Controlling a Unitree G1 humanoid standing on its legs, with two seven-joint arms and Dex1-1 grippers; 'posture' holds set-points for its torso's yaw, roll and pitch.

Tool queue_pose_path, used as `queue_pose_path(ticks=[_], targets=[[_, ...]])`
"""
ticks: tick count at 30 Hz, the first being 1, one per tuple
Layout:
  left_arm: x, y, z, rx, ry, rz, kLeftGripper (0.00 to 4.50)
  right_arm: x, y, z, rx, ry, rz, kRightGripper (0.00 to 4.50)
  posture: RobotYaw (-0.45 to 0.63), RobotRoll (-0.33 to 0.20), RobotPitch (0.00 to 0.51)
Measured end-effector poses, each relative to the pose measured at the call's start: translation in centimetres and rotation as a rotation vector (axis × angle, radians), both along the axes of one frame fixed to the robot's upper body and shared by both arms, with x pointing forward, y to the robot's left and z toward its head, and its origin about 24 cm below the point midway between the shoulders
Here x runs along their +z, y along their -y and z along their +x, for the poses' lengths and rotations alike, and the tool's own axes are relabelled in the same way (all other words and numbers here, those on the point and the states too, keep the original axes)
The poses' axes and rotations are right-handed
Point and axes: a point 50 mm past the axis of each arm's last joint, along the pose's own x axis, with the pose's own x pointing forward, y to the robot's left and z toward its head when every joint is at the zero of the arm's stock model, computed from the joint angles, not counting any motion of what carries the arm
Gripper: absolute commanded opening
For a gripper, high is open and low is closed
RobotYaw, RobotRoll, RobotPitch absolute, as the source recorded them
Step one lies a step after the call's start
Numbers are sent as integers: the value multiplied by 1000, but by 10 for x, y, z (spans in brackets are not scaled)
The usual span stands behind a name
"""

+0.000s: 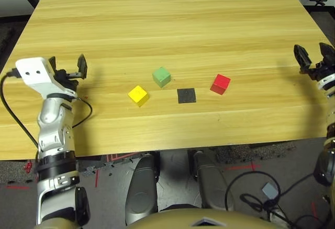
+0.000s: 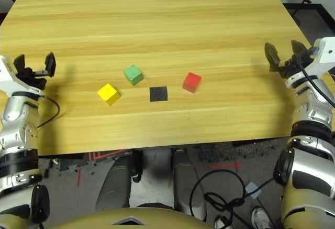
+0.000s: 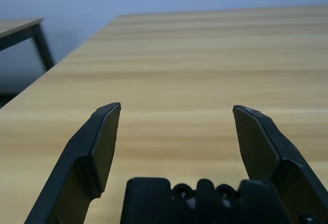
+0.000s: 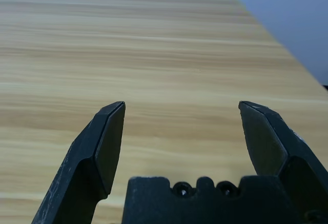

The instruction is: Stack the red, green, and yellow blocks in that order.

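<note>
— What's laid out?

— The bench (image 1: 172, 30), wide and pale-grained, with the robot's arms out over either side of it. The left jaws (image 3: 177, 108) are spread wide with nothing between them; the right jaws (image 4: 182, 103) likewise.

— And the smaller things?

— Three equal cubes, well apart from the jaws, around a flat black patch (image 1: 187, 95). The red block (image 1: 220, 84) sits on the robot's right of it, the yellow block (image 1: 138, 96) on the left, and the green block (image 1: 162, 76) a little farther out, between yellow and the patch. Nothing is stacked.

— So what's the step in hand?

— Likely fetching red as the base, and the right arm looks better placed. The patch may be the spot meant for it.

— How would you do it well?

— Red sits turned at an angle, so I'd twist the wrist until the pads lie flat along two opposite faces, come straight down, then close gently. Gripped across corners, it could spin. Set it down square and let go evenly, so green has a level seat, then yellow.
</note>
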Motion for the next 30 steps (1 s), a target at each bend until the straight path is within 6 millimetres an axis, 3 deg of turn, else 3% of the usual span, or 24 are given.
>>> queue_pose_path(ticks=[7,15,21,30], targets=[[51,-3,7,-383,-80,106,4465,19,-19,6,290,-130,-117,4500,88,-27,240],[90,14,4,-760,-196,351,4465,60,-43,-13,731,-304,-379,4500,81,-35,239],[78,29,1,-988,-366,470,4465,57,-77,-20,930,-426,-472,4500,97,-36,238],[67,49,-8,-1064,-467,558,4465,31,-110,-14,904,-538,-522,4500,133,-42,247]])
